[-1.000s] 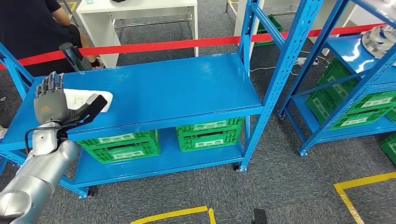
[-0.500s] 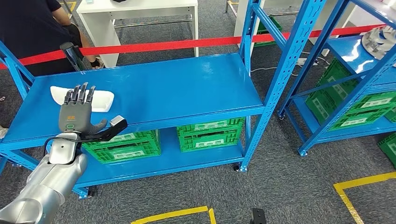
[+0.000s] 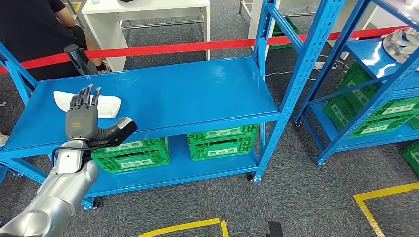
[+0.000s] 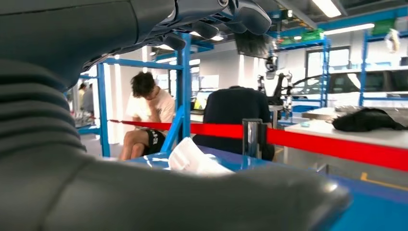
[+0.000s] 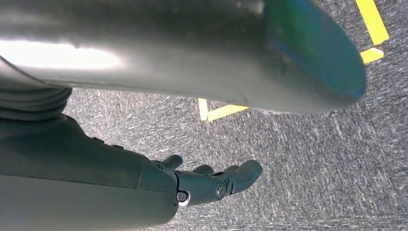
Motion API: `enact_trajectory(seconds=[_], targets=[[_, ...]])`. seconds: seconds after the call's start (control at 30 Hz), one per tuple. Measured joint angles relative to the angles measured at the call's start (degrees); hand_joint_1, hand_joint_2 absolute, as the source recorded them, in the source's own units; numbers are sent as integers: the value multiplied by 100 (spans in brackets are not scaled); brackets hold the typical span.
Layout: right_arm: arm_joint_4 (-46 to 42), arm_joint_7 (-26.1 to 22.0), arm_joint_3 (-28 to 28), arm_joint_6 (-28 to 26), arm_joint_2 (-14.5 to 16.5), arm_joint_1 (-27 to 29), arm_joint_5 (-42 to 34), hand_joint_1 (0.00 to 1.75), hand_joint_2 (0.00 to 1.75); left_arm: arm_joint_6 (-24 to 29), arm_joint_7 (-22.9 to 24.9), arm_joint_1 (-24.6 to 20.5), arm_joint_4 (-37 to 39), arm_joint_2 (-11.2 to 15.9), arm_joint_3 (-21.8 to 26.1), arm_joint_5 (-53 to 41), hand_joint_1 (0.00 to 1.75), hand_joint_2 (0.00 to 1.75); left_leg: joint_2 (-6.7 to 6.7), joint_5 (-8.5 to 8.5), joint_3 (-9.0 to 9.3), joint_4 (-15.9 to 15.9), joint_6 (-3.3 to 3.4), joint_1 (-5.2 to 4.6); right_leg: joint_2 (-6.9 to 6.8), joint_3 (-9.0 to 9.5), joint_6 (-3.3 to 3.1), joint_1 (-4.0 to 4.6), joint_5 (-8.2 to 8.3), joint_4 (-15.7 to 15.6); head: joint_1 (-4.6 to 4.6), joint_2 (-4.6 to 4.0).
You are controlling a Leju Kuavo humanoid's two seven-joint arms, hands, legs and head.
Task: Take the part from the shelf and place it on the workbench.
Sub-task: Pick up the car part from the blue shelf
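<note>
The blue shelf unit [image 3: 163, 98] spans your view, its top deck at reach height for the left arm; below it, green crates [image 3: 129, 154] sit on the lower deck, out of the way of any approach from above. A red barrier tape [image 3: 197, 46] runs behind the unit, and people sit beyond it, apart from the work area. The white part [image 3: 106, 105] lies flat near the left end of the top deck, a placement that lets you reach it without leaning across the surface.

Your left robot hand [image 3: 81, 121] hovers over the front edge of that deck, palm forward, fingers [image 3: 86, 98] extended upward, thumb swung out to the side, holding nothing. In the head view its fingers overlap the white part, the tips at its far edge; whether they touch it cannot be told. In the left wrist view the white part [image 4: 192, 159] stands just ahead of the hand, across the thumb. Judged from this pose, the hand is set for a grasp not yet made.

Your right robot hand [image 5: 211, 183] hangs over the grey carpet [image 5: 312, 159], fingers loosely curled, empty.
</note>
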Motion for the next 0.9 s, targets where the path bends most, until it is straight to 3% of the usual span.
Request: enact_trajectory(seconds=[0.07,0.13,0.17,0.23,0.3,0.33,0.43,0.47,0.5,0.57,0.6,0.67,0.7,0.77,0.8,0.83,0.87,0.9], targets=[[0,-4,-20,-3,8,3,2,0,0,34,20,-84,-32,-1,111,42,0,0,-2,-3,38,-118,107,-9,-7,39,55,-9,95,12,3,0],[0,-4,-36,-12,5,-2,2,0,0,80,56,-204,-70,-16,203,52,0,0,2,42,185,-292,183,28,-8,13,97,0,99,117,10,0],[0,-3,-46,-18,3,-6,1,0,0,99,88,-275,-81,-26,246,52,0,0,5,65,251,-335,196,55,-4,-70,123,-4,3,253,14,0],[0,1,-73,-36,1,-6,-2,0,0,120,154,-381,-93,-43,325,46,0,0,15,69,310,-354,181,90,1,-407,191,-42,-288,839,26,0],[0,6,-109,-64,1,11,-6,0,0,104,195,-412,-91,-52,382,33,0,0,13,23,346,-347,113,139,-2,-753,266,-111,-420,1364,30,0],[0,7,-128,-77,0,19,-9,0,0,88,208,-414,-90,-55,400,21,0,0,10,-17,375,-337,59,182,-6,-806,313,-152,-348,1367,31,0],[8,8,-160,-91,12,32,-16,0,0,53,251,-424,-88,-60,422,-1,0,0,8,-197,471,-231,-165,328,-27,-467,521,-299,162,453,45,0],[15,7,-167,-90,20,27,-17,0,0,45,266,-434,-86,-64,432,-3,0,0,9,-265,475,-180,-246,349,-28,-367,520,-316,190,236,63,0],[22,9,-174,-90,27,28,-19,0,0,39,288,-443,-85,-69,445,-6,0,0,10,-324,469,-135,-322,352,-20,-334,464,-325,168,159,72,0],[26,9,-191,-90,27,27,-17,0,0,32,365,-467,-85,-79,468,-29,0,0,2,-369,468,-67,-416,354,-13,-346,252,-308,30,271,70,0],[26,11,-197,-91,26,30,-15,0,0,33,419,-480,-86,-83,473,-46,0,0,1,-316,417,47,-450,363,-8,-342,182,-306,15,309,54,0],[25,8,-202,-93,27,22,-9,0,0,33,515,-504,-84,-89,481,-70,0,0,13,-165,64,606,-468,368,-1,-284,96,-276,-52,322,46,0],[24,6,-203,-94,27,20,-5,0,0,22,545,-508,-79,-86,489,-73,0,0,21,-183,-209,993,-449,351,5,-241,65,-255,-85,304,42,0],[24,7,-205,-95,27,22,1,0,0,-39,584,-505,-59,-79,523,-48,0,0,25,-503,-726,1615,-376,284,22,-136,12,-201,-157,268,40,0],[24,9,-206,-92,27,23,7,0,0,-92,603,-501,-46,-76,552,-27,0,0,24,-655,-896,1745,-329,241,35,-77,-13,-165,-197,258,41,0],[24,11,-207,-90,27,24,13,0,0,-151,633,-496,-32,-73,584,-5,0,0,23,-686,-986,1723,-271,196,49,-15,-36,-125,-239,252,42,0],[24,13,-208,-87,27,23,23,0,0,-212,675,-491,-18,-65,618,10,0,0,20,-556,-988,1532,-193,142,64,50,-58,-83,-281,246,42,0],[24,15,-208,-85,27,22,34,0,0,-275,737,-489,-7,-54,647,13,0,0,17,-299,-921,1207,-91,77,76,115,-79,-43,-321,239,42,0]])
